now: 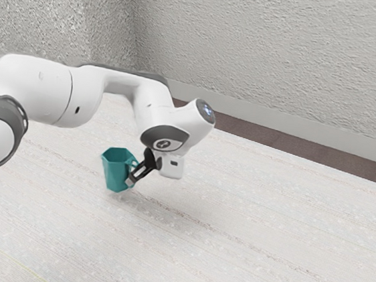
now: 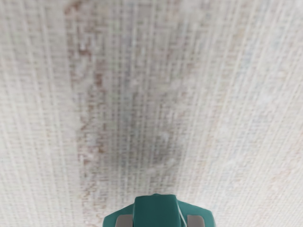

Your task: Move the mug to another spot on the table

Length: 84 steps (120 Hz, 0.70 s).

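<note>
A teal mug (image 1: 116,168) hangs tilted in the air above the pale table (image 1: 267,217), near the middle of the exterior view. My black gripper (image 1: 134,176) is shut on the mug's side nearest the hand, with its fingers reaching down from the white wrist. In the wrist view, the teal mug (image 2: 158,213) shows just under my hand, and its soft shadow lies on the table (image 2: 151,94) beneath.
The table runs wide to the exterior view's right and toward the front. A textured grey wall (image 1: 265,48) with a baseboard stands behind the table's far edge. My white arm (image 1: 44,99) fills the exterior view's left.
</note>
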Each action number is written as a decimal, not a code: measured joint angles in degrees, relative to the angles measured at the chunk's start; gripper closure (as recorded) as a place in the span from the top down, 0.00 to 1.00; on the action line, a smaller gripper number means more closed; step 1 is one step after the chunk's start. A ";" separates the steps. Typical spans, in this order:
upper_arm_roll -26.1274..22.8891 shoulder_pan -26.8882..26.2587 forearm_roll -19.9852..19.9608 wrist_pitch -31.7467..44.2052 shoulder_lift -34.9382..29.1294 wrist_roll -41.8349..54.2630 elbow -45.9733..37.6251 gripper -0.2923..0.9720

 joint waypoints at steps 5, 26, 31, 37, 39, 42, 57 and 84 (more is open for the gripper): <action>0.00 0.01 0.38 0.03 0.69 -0.10 0.80 0.18; -0.01 0.00 1.05 0.13 1.64 -0.49 1.49 0.19; -0.04 0.01 1.11 0.15 1.71 -0.57 1.51 0.19; -0.05 0.01 1.17 0.17 1.77 -0.67 1.52 0.19; -0.05 0.01 1.18 0.18 1.79 -0.70 1.52 0.19; -0.06 0.01 1.20 0.20 1.85 -0.75 1.52 0.18; -0.08 0.00 1.25 0.54 2.66 -0.97 1.52 0.18; -0.10 0.00 1.30 1.18 3.54 -1.32 1.80 0.18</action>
